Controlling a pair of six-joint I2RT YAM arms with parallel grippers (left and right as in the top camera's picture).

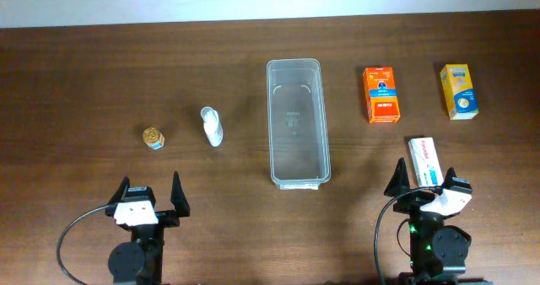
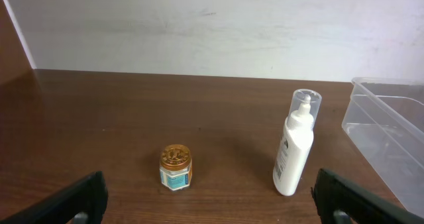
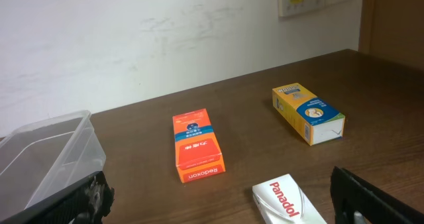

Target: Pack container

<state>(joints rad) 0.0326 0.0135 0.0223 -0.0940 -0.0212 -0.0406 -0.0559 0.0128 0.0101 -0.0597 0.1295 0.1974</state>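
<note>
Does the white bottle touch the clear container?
Apart. The overhead view shows a strip of bare table between the white bottle and the container.

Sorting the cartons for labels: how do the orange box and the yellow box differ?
The orange box reads Redoxon; the yellow box shows a round blue emblem, its name too small to read. The orange box lies nearer the container, the yellow box farther to its right. Both are small cartons lying flat on the table, outside the container.
</note>
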